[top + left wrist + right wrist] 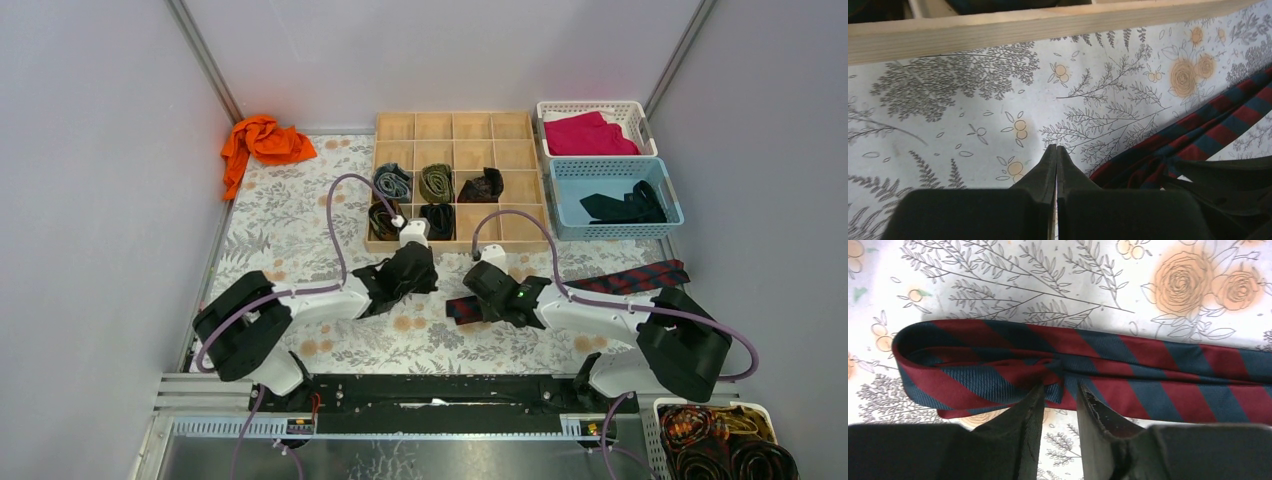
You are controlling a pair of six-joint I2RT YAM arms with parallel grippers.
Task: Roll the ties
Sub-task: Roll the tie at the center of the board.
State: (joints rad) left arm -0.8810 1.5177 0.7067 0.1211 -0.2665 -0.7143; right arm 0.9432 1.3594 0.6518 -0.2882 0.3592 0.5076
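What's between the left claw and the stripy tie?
Just bare flowery mat, as the left wrist view shows. The left claw is shut, beside the tie.

Finding: a robotics test cell in a laboratory, not a home or shop. Plain pale wall panels point(90, 150) set in aluminium struts point(203, 60) enclose the surface point(290, 220) on three sides. The left arm point(300, 300) and right arm point(600, 315) are bolted to a black mounting rail point(400, 390) at the near edge, with purple cables point(335, 230) running exposed. A floral printed sheet covers the surface. It carries a wooden compartment tray point(455, 114) and plastic baskets point(612, 166).
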